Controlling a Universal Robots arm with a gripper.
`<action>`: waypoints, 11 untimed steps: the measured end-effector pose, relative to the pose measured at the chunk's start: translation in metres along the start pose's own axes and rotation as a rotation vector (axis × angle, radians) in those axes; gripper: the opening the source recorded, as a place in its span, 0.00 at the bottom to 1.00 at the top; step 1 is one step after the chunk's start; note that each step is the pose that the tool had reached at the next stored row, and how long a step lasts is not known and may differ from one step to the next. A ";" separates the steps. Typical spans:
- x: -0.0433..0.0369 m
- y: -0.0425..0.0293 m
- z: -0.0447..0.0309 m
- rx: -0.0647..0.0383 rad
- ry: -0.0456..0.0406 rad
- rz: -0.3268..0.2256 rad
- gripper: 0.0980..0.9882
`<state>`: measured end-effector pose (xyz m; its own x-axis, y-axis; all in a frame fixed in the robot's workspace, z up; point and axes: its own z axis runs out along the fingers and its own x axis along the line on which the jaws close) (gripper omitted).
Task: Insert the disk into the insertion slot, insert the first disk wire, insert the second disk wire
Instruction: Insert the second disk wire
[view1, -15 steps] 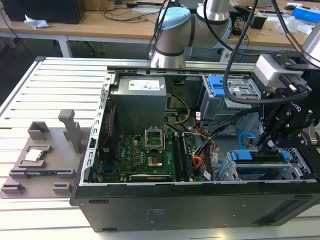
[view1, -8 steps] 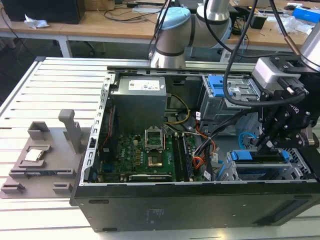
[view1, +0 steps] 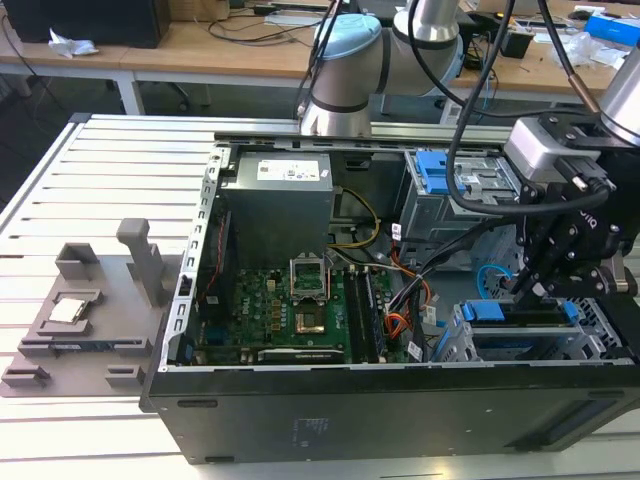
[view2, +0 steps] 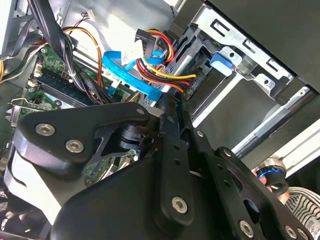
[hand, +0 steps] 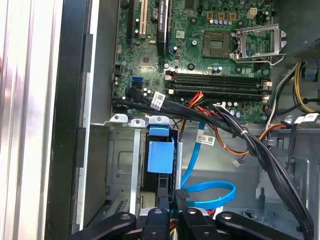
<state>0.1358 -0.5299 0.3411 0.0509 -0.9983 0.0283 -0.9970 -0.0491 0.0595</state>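
The disk (view1: 487, 312), in its bright blue carrier, lies inside the insertion slot (view1: 452, 348), the low silver cage at the case's front corner on the exterior view's right. My gripper (view1: 540, 285) hangs just above the cage's inner end. In the first wrist view the carrier (hand: 160, 156) sits in the bay just beyond the gripper (hand: 172, 199), which is shut on the black plug of a blue flat wire (hand: 220, 197). In the second wrist view a red, yellow and black wire bundle (view2: 165, 62) runs to the disk's end beside the gripper (view2: 167, 102).
A taller grey cage with a blue clip (view1: 437, 172) stands behind the low cage. The motherboard (view1: 290, 315) and power supply (view1: 277, 205) fill the case's middle and back. Black cable bundles (hand: 240, 132) cross beside the bay. A grey fixture (view1: 85, 320) lies on the slatted table.
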 end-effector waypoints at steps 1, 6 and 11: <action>0.0001 -0.0001 0.0002 0.000 -0.0001 0.000 0.07; 0.0003 -0.0001 -0.0015 0.002 -0.0004 0.000 0.07; 0.0005 0.0000 -0.0030 0.002 -0.0009 -0.001 0.07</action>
<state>0.1360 -0.5303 0.3441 0.0517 -0.9983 0.0273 -0.9971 -0.0501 0.0578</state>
